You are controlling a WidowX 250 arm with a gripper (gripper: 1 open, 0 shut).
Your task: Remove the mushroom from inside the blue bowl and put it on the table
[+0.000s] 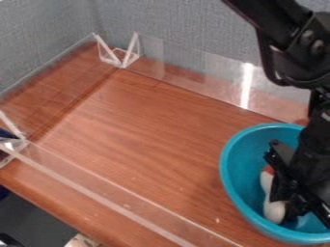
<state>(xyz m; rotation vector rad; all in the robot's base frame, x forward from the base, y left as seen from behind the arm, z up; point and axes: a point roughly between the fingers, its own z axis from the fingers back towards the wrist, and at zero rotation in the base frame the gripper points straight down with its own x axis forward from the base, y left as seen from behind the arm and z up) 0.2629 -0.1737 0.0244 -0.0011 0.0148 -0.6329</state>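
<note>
Hand (288, 189) is pinching narrow around the mushroom (273, 196) inside the bowl (245, 160); next is lifting clear, then placing on tabletop (129, 125).

One blue bowl (241, 174); one mushroom (276, 205); one table (129, 125)

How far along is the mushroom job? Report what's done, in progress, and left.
Done: the gripper is lowered inside the blue bowl, its fingers either side of the mushroom. In progress: the jaws stand narrow around the mushroom, which looks like a grasp, though a firm hold can't be confirmed. Left: lifting it out and setting it on the table; the mushroom is not yet out of the bowl.
</note>
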